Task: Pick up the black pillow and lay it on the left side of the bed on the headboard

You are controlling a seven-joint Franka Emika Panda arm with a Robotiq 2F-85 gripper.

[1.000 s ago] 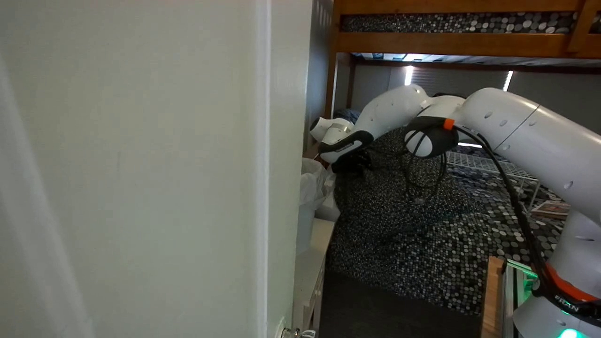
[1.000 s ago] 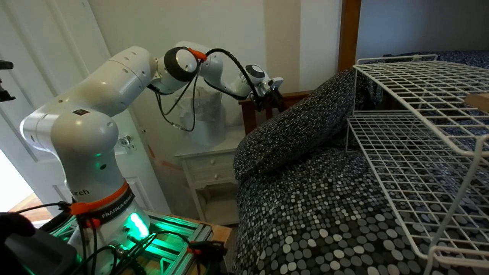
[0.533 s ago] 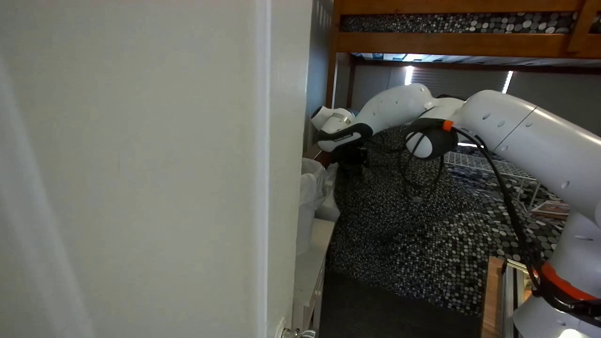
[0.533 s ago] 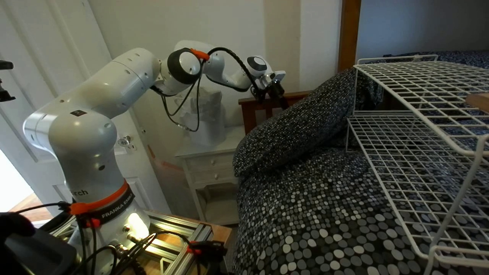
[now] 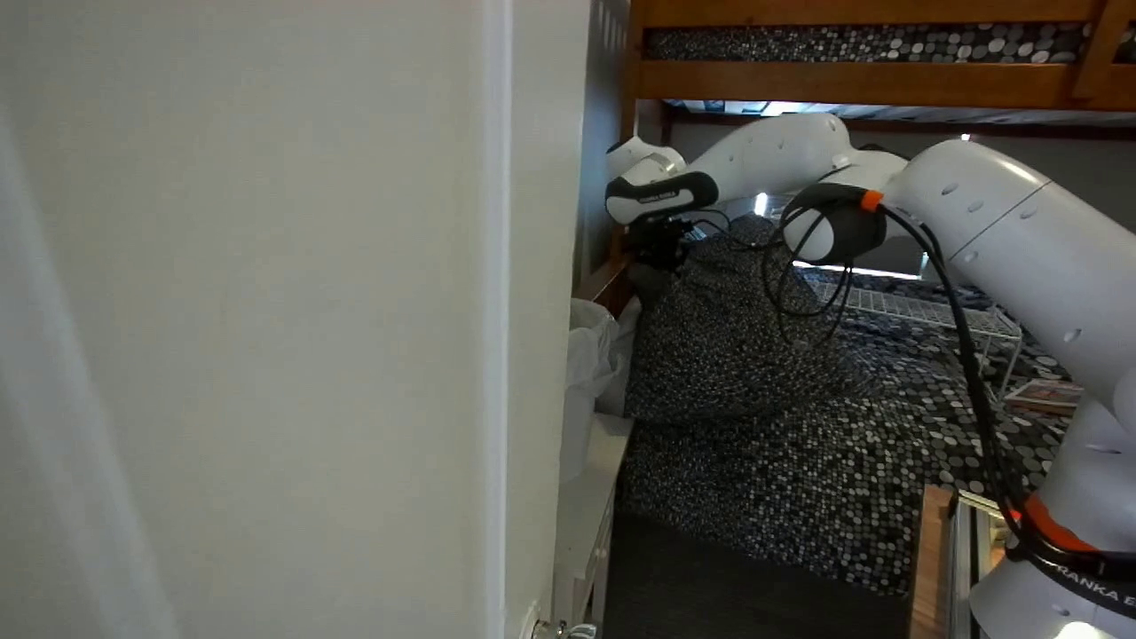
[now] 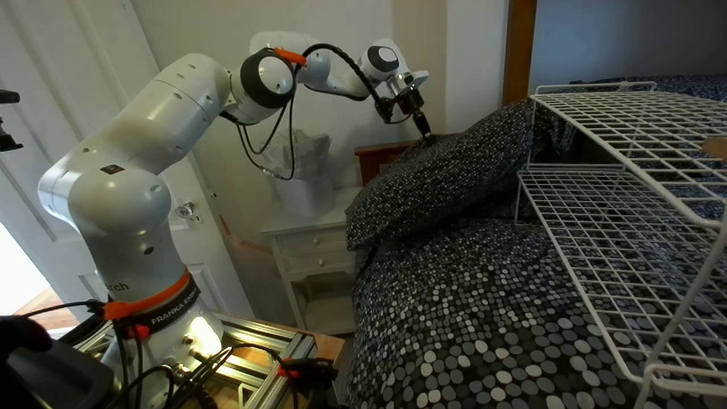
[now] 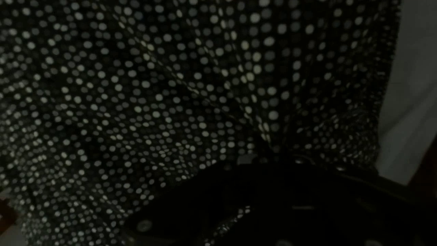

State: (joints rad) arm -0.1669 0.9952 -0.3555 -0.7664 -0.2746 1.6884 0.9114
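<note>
Black pillow [image 6: 434, 184]: tilted over the bed [image 6: 471, 324].
Gripper [image 6: 426, 136]: jaws pinching the pillow's fabric, creases fanning out.
Headboard [image 6: 370, 163]: brown wood, beside the pillow.

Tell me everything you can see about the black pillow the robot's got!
The black pillow is big, plump and soft-looking, with small white and gray dots on its fabric. The gripper pinches it near the top, and in the wrist view creases fan out from that spot. It lies slanted, its low edge seeming to rest on the bed. In an exterior view it hides part of the wooden headboard; whether they touch, I can't tell.
</note>
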